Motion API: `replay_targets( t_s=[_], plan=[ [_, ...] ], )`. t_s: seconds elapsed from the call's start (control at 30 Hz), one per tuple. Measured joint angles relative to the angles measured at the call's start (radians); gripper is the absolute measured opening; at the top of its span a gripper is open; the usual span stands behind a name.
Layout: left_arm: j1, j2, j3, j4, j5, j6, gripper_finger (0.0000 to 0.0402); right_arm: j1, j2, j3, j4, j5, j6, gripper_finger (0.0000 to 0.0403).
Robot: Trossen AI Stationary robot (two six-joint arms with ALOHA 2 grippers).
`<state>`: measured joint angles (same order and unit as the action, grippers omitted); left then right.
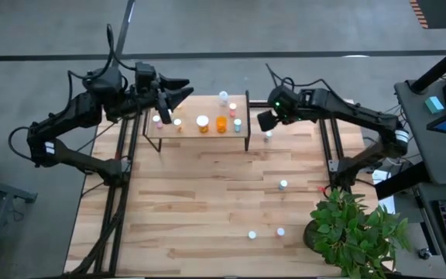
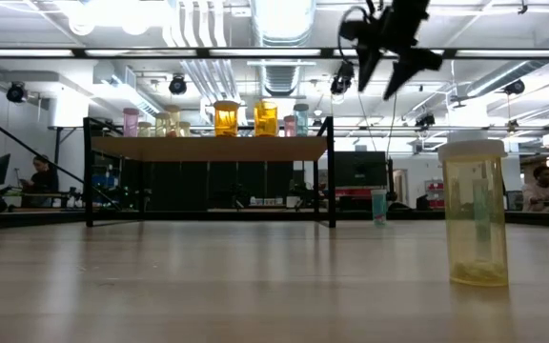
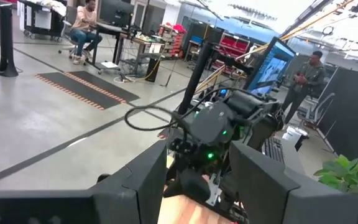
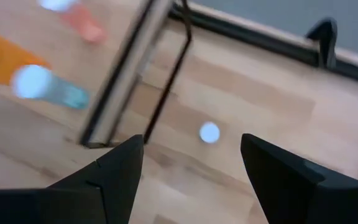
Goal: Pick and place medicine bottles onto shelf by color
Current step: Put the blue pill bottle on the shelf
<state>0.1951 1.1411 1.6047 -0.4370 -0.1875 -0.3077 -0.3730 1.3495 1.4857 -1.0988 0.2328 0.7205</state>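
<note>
The right pincer (image 1: 267, 120) hangs with its fingers spread wide and nothing between them, just off the shelf's (image 1: 200, 136) right end. Its wrist view shows a small bottle (image 4: 209, 132) standing on the worktop (image 1: 200, 217) almost centred in the gap ahead of the fingers, close by the shelf's black leg (image 4: 166, 81). In my judgement the pincer is held open and pointed down there because that bottle is the next pick; the leg beside it leaves little room, so the approach must stay on the bottle's far side from the frame.

The left pincer (image 1: 178, 91) sits over the shelf's left rear edge, raised and aimed out into the room. Its fingers (image 3: 135, 180) stand apart with no bottle seen between them, so it looks to be waiting clear of the sorted row.

On the shelf the bottles stand in a line by colour: a pink one (image 1: 157, 119) nearest the left pincer, pale ones (image 1: 203, 122) next, two orange ones at and past the middle, and bluish and pink ones (image 1: 238, 122) at the end nearest the right pincer. That order suggests each colour has its own stretch of board.

Three more bottles (image 1: 283, 184) remain on the worktop, well away from both pincers, toward the plant (image 1: 355, 229); a yellowish one (image 2: 475, 214) looms in the low view.
</note>
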Motion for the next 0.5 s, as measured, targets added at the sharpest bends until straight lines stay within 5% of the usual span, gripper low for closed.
replay_targets(
  t_s=[0.5],
  plan=[
    [0.0, -0.004, 0.0, 0.001, 0.0, 0.026, 0.016, -0.04, -0.04, -0.411, 0.306, -0.082, 0.136, 0.0251]
  ],
)
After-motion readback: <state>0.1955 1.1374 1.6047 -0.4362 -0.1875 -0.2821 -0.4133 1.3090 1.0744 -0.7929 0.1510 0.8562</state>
